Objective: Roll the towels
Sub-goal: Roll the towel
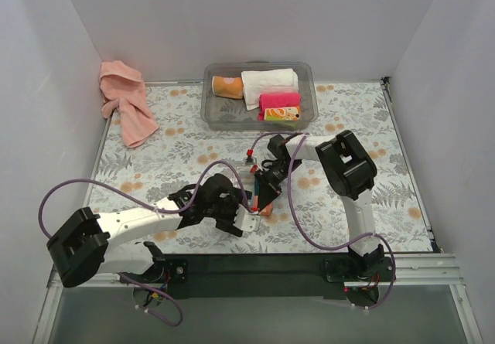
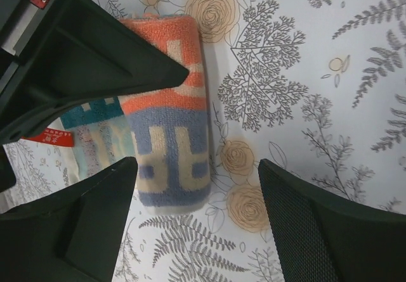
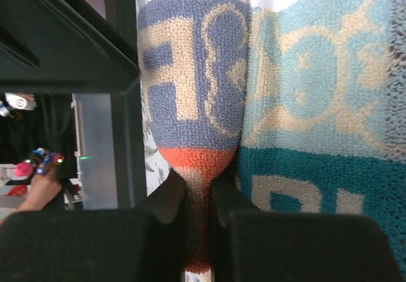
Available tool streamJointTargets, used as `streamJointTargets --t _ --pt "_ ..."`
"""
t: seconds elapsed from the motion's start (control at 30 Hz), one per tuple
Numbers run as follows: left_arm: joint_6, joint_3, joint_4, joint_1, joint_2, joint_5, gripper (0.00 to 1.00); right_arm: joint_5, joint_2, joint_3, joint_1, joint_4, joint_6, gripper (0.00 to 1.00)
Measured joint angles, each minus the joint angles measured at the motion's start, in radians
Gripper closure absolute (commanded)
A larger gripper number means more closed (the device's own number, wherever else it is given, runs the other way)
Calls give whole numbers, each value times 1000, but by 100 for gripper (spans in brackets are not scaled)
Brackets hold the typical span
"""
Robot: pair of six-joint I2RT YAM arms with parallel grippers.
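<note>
The small teal-red-white patterned cloth (image 2: pixel 168 111) lies partly rolled on the floral table; its flat teal part (image 3: pixel 323 104) stays unrolled beside the roll (image 3: pixel 190 92). My right gripper (image 3: pixel 198 180) is shut on the red end of the roll. My left gripper (image 2: pixel 196 168) is open at the roll's other end, which lies just inside its left finger (image 2: pixel 95 225). In the top view both grippers, the left (image 1: pixel 238 219) and the right (image 1: pixel 263 197), meet near the front centre and hide most of the cloth (image 1: pixel 264 210). The salmon-pink towel (image 1: pixel 124 100) lies crumpled at the back left.
A clear plastic bin (image 1: pixel 210 104) at the back centre holds a white rolled towel (image 1: pixel 269 81), a hot-pink roll (image 1: pixel 280 100) and other rolls. White walls close in the table on three sides. A purple cable (image 1: pixel 69 185) loops over the front left.
</note>
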Motion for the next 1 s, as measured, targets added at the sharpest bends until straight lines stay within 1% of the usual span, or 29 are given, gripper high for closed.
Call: streamJointTargets --t 0.13,0.23,0.33,0.37,0.4,0.43,0.5,0.53,0.57,0.63,0.7,0.8,0.93,1.0 --pt "22 0 89 -46 83 -72 28 -19 26 10 0 -40 19 99" --pt "27 0 135 -67 142 -101 32 -28 48 27 0 -70 29 99" --pt "34 3 174 -77 198 -126 47 -35 71 47 0 -100 40 99" --pt "35 10 181 -77 208 -133 56 -38 77 52 0 -111 44 98" --pt "36 15 185 -77 218 -139 68 -39 82 57 -1 -119 47 89" --pt "37 22 192 -77 230 -146 73 -39 86 59 -1 -124 51 83" --pt "38 41 183 -76 246 -146 80 -37 88 62 -1 -135 65 71" --pt "35 52 167 -76 248 -144 84 -35 88 63 -4 -140 75 68" --pt "28 64 144 -76 249 -138 86 -32 87 64 -10 -143 83 64" --pt "17 89 96 -68 254 -112 91 -26 81 68 -18 -151 105 50" --pt "2 108 61 -61 261 -80 94 -20 62 68 -35 -159 123 47" --pt "-20 141 5 -39 277 -21 95 45 -2 67 -97 -138 146 45" --pt "-40 215 -88 22 329 93 95 153 -145 24 -214 -23 199 45" --pt "-48 267 -145 74 375 174 95 202 -240 -6 -261 33 217 45"
